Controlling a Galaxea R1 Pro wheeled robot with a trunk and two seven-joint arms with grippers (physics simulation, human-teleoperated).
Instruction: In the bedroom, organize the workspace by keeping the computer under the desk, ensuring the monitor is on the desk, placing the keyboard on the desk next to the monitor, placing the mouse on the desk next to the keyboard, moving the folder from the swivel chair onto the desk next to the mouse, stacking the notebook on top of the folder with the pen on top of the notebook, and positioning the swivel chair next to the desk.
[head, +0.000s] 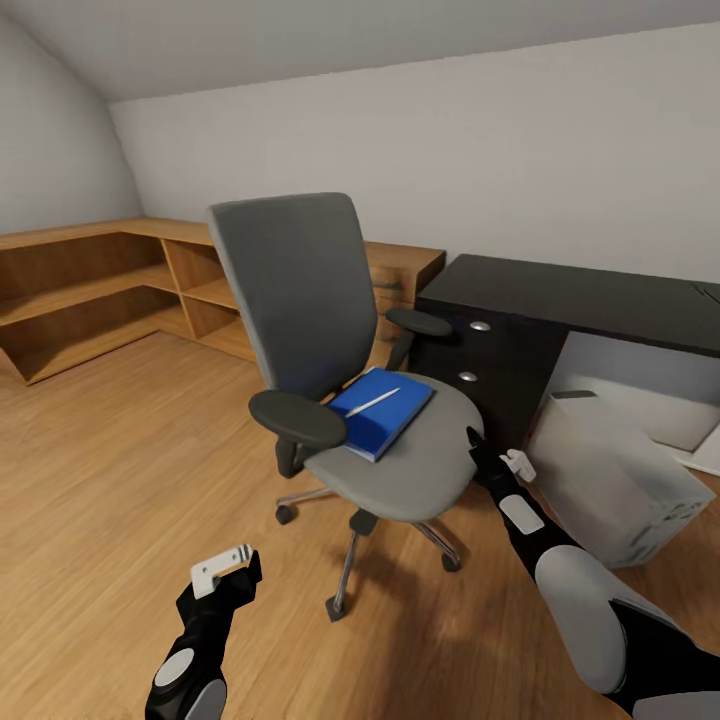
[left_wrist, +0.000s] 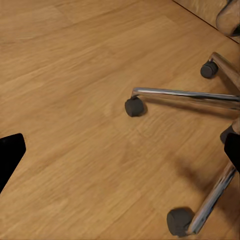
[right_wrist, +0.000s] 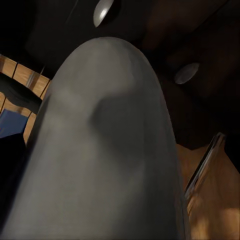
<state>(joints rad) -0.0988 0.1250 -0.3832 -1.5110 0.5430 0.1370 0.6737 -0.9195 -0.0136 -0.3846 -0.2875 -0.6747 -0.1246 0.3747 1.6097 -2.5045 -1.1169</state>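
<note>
The folder (head: 382, 410) lies flat on the swivel chair (head: 400, 455) seat, the pen (head: 372, 402) loose on top; thin, stiff and light, it is best pinched at an overhanging edge, kept level. The right hand (head: 478, 440) presses the seat rim, its spread untellable; the left hand (head: 228, 572) hangs low, apparently empty.

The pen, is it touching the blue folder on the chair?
Touching. The head view shows the pen lying flat across the folder with no gap, on the swivel chair.

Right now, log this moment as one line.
right pincer at swivel chair seat edge | folder, pen on seat | left pincer idle
</note>
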